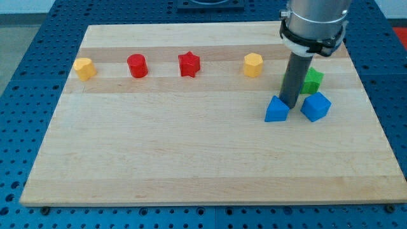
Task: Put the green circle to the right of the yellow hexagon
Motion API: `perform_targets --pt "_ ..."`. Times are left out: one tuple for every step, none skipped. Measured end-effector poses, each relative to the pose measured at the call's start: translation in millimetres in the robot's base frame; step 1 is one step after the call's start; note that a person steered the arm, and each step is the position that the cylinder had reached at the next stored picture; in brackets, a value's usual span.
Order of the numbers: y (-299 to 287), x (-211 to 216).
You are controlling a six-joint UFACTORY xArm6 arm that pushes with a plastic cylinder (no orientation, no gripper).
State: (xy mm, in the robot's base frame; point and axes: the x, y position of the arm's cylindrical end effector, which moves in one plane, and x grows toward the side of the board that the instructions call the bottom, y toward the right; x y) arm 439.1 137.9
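The yellow hexagon point(253, 65) stands in the upper right part of the wooden board point(191, 159). A green block point(313, 79) sits to its right, partly hidden behind my rod, and I cannot make out its shape. A sliver of green point(284, 81) also shows at the rod's left edge. My tip point(290, 105) is down on the board just below the green, between a blue triangle point(276, 109) on its left and a blue cube point(315, 106) on its right. It is close to both.
A row along the view's top holds a yellow block point(84, 67) at the left, a red cylinder point(137, 65) and a red star point(189, 63). The board's right edge lies a short way beyond the blue cube.
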Motion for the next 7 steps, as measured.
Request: perform_targets --pt "2 -8" --pt "22 -9" --pt "42 -9" --pt "42 -13" --pt "42 -15" --pt "43 -14" --pt "66 -1"
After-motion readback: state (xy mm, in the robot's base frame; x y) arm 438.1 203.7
